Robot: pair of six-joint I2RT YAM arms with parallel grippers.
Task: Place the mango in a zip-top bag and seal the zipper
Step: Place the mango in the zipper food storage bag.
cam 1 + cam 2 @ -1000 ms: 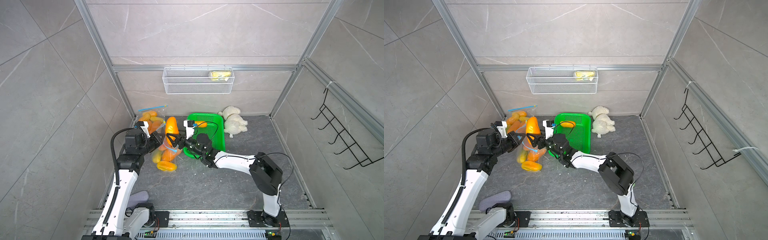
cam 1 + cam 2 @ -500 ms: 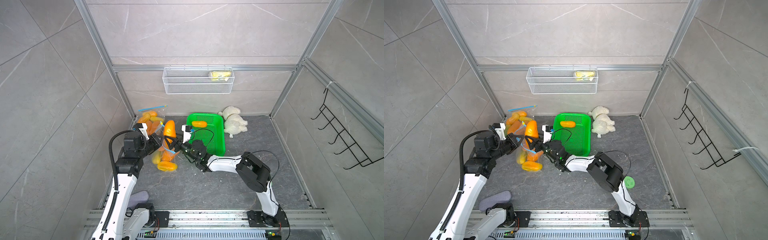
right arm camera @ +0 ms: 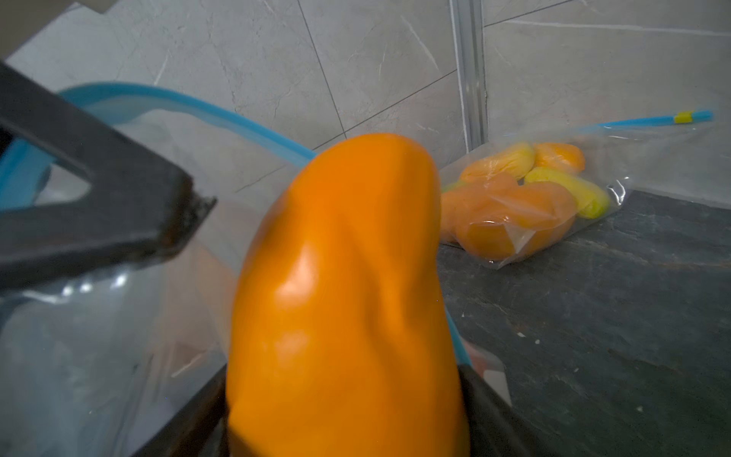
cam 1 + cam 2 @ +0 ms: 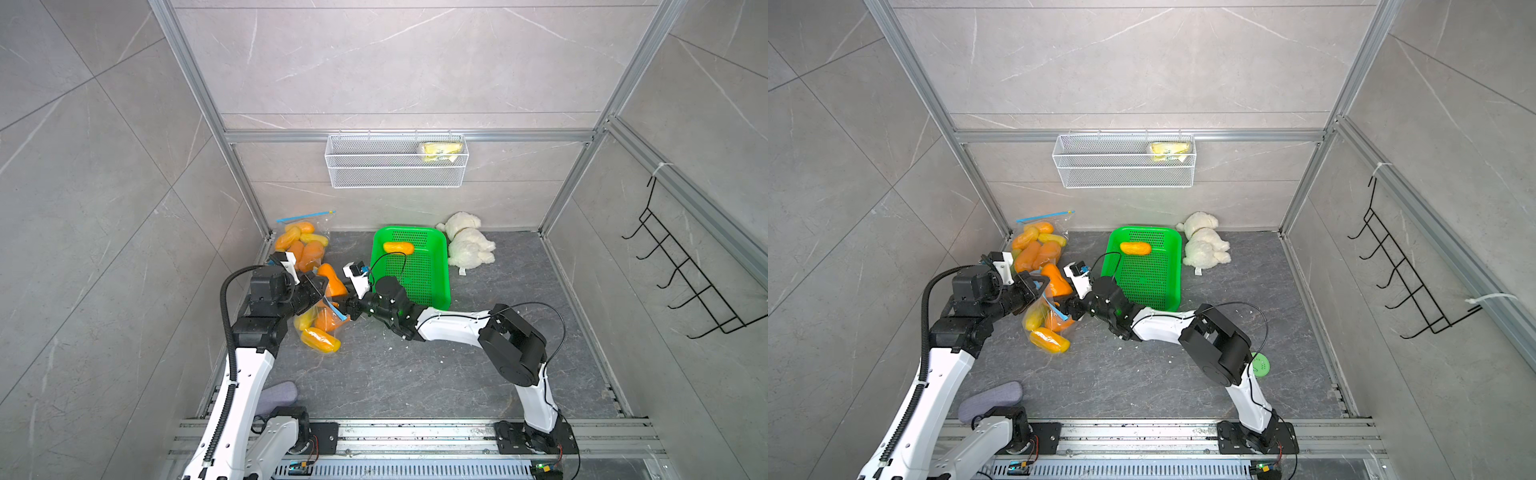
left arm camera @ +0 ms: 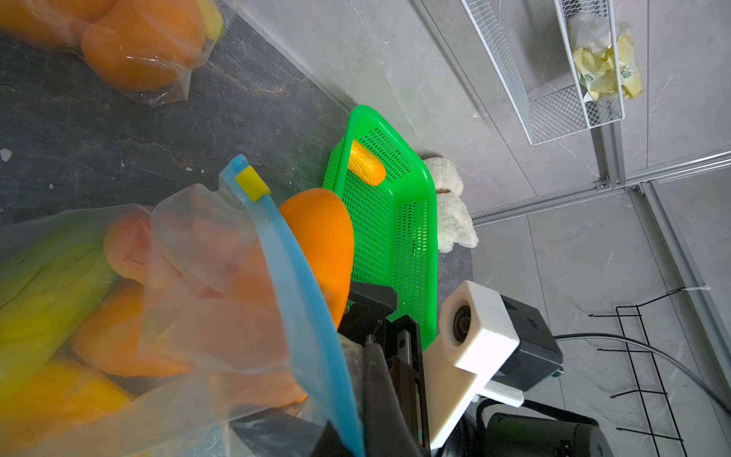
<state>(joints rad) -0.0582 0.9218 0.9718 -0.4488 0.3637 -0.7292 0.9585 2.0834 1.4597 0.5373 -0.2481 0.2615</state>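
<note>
Left of centre in both top views the two arms meet over the zip-top bag (image 4: 322,322), where several orange and yellow fruits (image 4: 319,338) already sag in its bottom. The left gripper (image 4: 316,291) is pinched tight on the bag's rim, lifting it so the mouth stands up and gapes instead of lying flat. In the left wrist view the blue zipper strip (image 5: 288,257) curves up the middle of the frame, with its yellow slider (image 5: 251,188) parked at the far end, clear of the opening. The right gripper (image 4: 348,302) has its jaws spread wide around one end of the mango (image 4: 330,283), clamping it and holding it right at that mouth. I cannot tell whether any of it is past the rim. Just to the right, the green basket (image 4: 415,274) holds one more fruit (image 4: 398,247). I'd say the zipper has to wait until the mango is down inside.
</note>
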